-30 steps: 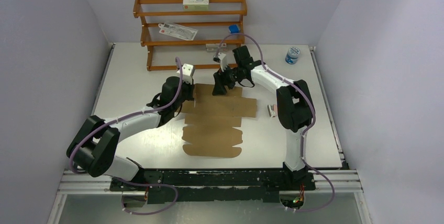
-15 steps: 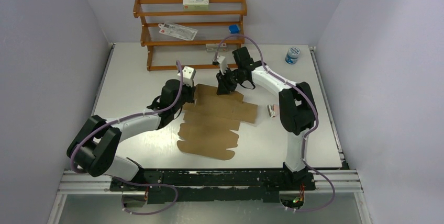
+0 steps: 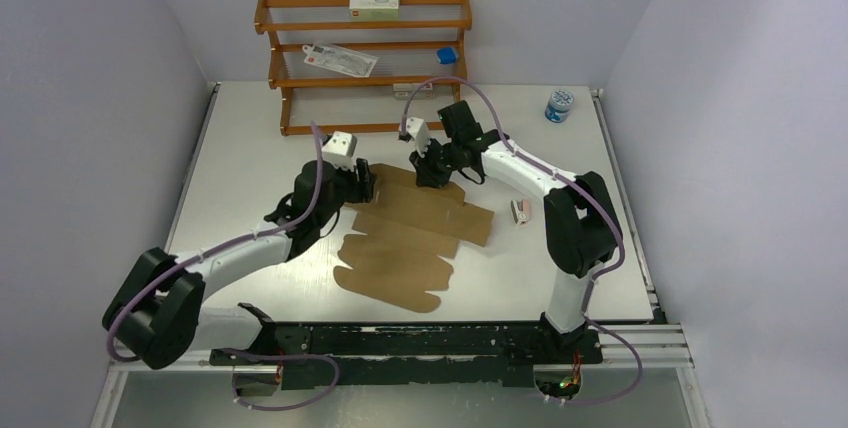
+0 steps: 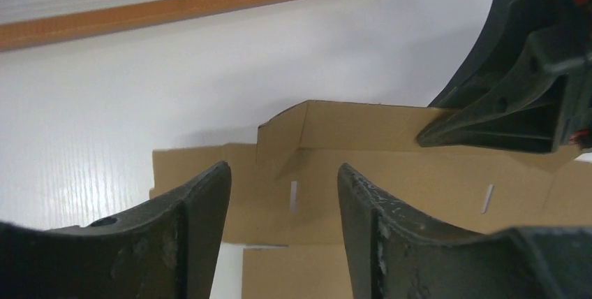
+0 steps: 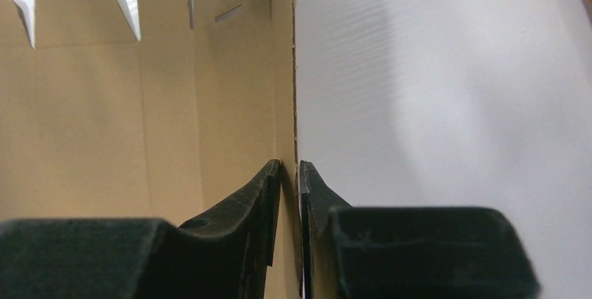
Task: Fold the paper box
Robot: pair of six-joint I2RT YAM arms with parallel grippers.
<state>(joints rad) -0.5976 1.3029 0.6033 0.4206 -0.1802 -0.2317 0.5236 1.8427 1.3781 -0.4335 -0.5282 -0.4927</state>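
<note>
The paper box (image 3: 405,238) is a flat brown die-cut cardboard sheet in the middle of the table, its far strip folded upward. My right gripper (image 3: 432,176) is shut on that raised far strip. In the right wrist view the jaws (image 5: 289,166) pinch the thin cardboard edge (image 5: 283,68), with the sheet's panels (image 5: 98,117) to the left. My left gripper (image 3: 366,184) hovers open over the sheet's far-left corner. From the left wrist, the open fingers (image 4: 283,173) frame the slotted cardboard (image 4: 398,173) with nothing between them, and the right gripper (image 4: 516,96) shows at the upper right.
A wooden rack (image 3: 365,58) stands at the back with a white-and-green carton (image 3: 373,5) on top and a blue item (image 3: 447,54) on a shelf. A blue-lidded jar (image 3: 559,105) sits at the back right. A tiny pink-and-white item (image 3: 518,211) lies just right of the sheet.
The left gripper opened and stayed roughly in place. The right gripper closed on the far strip and lifted it. The sheet's near end swung slightly left.
</note>
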